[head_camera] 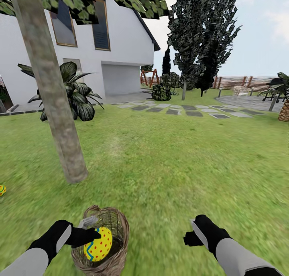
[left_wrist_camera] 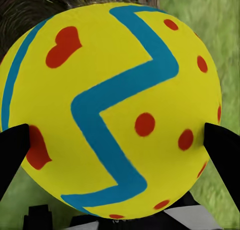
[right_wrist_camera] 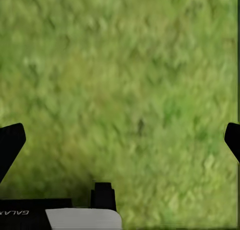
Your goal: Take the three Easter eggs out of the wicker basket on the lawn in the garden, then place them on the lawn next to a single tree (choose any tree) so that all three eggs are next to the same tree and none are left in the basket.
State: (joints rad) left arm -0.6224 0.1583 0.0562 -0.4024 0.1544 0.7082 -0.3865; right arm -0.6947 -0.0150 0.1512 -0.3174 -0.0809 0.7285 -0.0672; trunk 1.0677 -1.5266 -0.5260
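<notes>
Left black pincer (head_camera: 93, 232) is clamped on one yellow Easter egg with red dots and a blue zigzag (head_camera: 98, 244), its fingertips (left_wrist_camera: 14, 147) pressing both sides, held over the mouth of the brown open-weave wicker basket (head_camera: 116, 228) on the green lawn (head_camera: 172, 163). Right black pincer (head_camera: 192, 235) hangs over bare grass, fingers spread apart. Just beyond the basket rises one grey-brown tree trunk (head_camera: 52, 95); a second patterned egg (head_camera: 2, 189) lies on grass left of it. One white house (head_camera: 120, 39) and grey stepping stones (head_camera: 188, 109) sit far behind
</notes>
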